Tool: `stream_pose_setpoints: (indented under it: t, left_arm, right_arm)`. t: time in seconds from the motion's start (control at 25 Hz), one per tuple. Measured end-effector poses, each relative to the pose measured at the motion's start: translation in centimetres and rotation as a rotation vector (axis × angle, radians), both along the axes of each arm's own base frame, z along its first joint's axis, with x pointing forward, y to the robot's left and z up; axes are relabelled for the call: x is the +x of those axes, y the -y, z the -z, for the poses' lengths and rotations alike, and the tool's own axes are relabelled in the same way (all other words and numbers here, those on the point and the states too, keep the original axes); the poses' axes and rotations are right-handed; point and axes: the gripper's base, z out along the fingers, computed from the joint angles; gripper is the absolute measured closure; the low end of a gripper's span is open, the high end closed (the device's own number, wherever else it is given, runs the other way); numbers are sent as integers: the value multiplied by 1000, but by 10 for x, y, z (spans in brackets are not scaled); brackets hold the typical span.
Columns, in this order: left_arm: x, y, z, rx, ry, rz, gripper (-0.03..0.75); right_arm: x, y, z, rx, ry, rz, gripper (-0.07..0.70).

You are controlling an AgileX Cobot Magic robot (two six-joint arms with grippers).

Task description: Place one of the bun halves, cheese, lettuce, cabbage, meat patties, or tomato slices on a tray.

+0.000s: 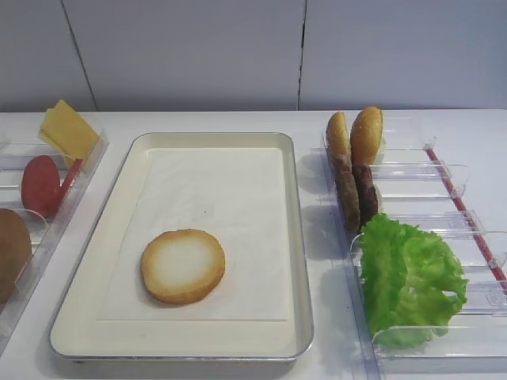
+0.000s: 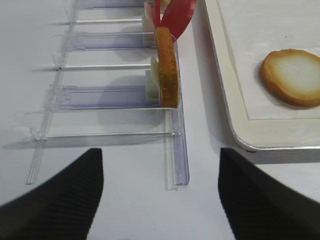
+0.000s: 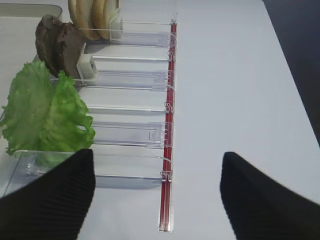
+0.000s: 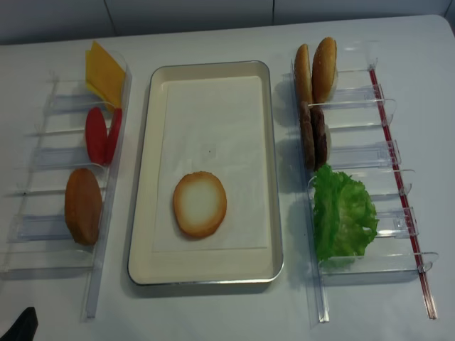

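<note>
Exterior high: bun point(image 1: 183, 266) lies cut face up on the tray point(image 1: 299, 237), already delivered. Right wrist: right gripper point(image 3: 157, 192) spread wide, empty, beside lettuce point(image 3: 45, 115). Left wrist: left gripper point(image 2: 161, 187) wide, empty, hovering clear of the bins point(image 2: 107, 97), likely after releasing.

No text, label, brand, number or sign can be read in any view, whether on the tray point(image 1: 297, 237), on its paper liner point(image 1: 222, 206), or on the clear plastic bins point(image 4: 370, 153).
</note>
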Motion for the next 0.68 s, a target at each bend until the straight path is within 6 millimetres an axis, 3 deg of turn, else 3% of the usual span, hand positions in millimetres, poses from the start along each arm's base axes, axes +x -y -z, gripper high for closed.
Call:
stream_pose_setpoints:
  t: [0.68]
  left_arm:
    - [0, 0, 0, 0, 0, 0, 232]
  right_arm:
    - [0, 0, 0, 0, 0, 0, 89]
